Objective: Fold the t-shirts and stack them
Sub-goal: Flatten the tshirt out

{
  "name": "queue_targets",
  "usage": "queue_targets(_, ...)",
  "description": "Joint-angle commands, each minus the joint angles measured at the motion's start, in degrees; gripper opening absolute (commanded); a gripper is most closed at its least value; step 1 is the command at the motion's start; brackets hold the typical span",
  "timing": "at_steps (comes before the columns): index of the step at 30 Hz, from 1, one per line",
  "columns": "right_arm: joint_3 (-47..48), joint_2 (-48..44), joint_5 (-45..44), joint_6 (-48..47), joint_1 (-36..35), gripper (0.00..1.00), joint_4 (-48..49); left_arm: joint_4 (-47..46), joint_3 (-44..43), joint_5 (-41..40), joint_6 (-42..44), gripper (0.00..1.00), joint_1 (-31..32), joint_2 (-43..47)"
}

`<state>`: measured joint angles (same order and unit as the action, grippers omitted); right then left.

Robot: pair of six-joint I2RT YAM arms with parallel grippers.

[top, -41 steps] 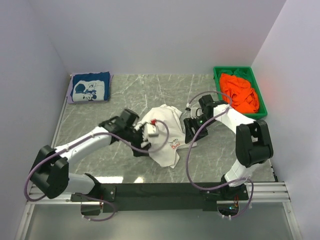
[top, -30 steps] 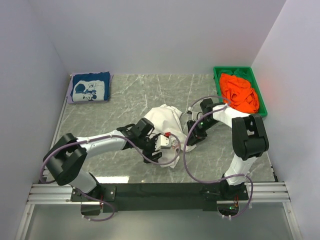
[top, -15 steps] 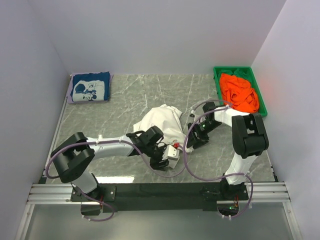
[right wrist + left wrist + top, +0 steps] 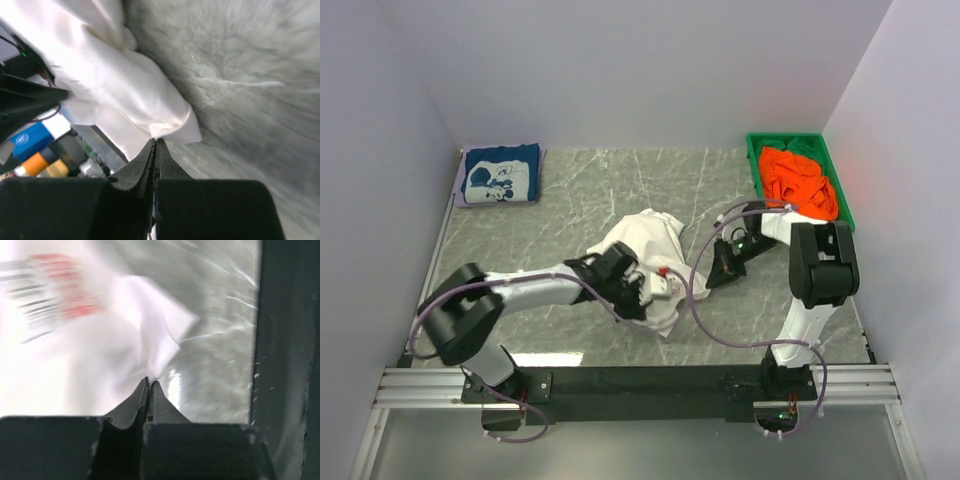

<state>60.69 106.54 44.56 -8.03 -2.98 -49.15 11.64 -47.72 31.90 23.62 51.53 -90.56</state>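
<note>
Barely begun: only the navy t-shirt [image 4: 501,174] lies folded at ten o'clock, orange t-shirts [image 4: 798,185] fill the green bin [image 4: 785,137] at two, while left gripper [image 4: 150,385] and right gripper [image 4: 155,145] each pinch the crumpled white t-shirt [image 4: 645,240] at centre.

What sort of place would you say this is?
Probably a robotics lab test cell, not a home: plain white walls box in a marble-pattern table, two robot arms are mounted on a metal rail, and a white t-shirt and a green bin of orange t-shirts serve as practice laundry.
</note>
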Motion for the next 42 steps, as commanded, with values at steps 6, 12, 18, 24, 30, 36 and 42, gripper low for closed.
queue_targets(6, 20.7, -8.9, 2.2, 4.1, 1.8, 0.0, 1.8, 6.4, -16.7, -3.0, 0.0, 0.01, -19.8, 10.0)
queue_targets(12, 52.3, -0.1, -3.7, 5.9, 1.8, 0.0, 3.5, 3.8, -46.0, -5.9, -4.7, 0.01, -32.5, -5.4)
queue_targets(18, 72.2, -3.7, -11.7, 11.6, 2.7, 0.0, 10.4, 1.8, -78.2, -3.2, -9.6, 0.01, -36.5, -18.1)
queue_targets(24, 56.4, -23.5, -16.2, 12.9, -3.9, 0.0, 18.5, -18.3, -68.5, 5.7, -23.2, 0.01, -43.9, -10.3)
queue_targets(30, 29.3, -35.6, -19.9, 8.6, -26.6, 0.0, 20.9, -16.1, -40.0, 14.2, -24.9, 0.01, -51.9, 4.4)
queue_targets(36, 25.8, -26.6, -13.9, 5.9, -39.7, 0.48, 22.0, -0.3, -25.6, 13.5, -13.5, 0.2, -61.5, 1.4)
queue_targets(42, 32.3, -14.3, -14.0, -3.0, -27.5, 0.7, 3.5, 7.3, -28.6, 9.6, -13.2, 0.6, -70.1, -2.4)
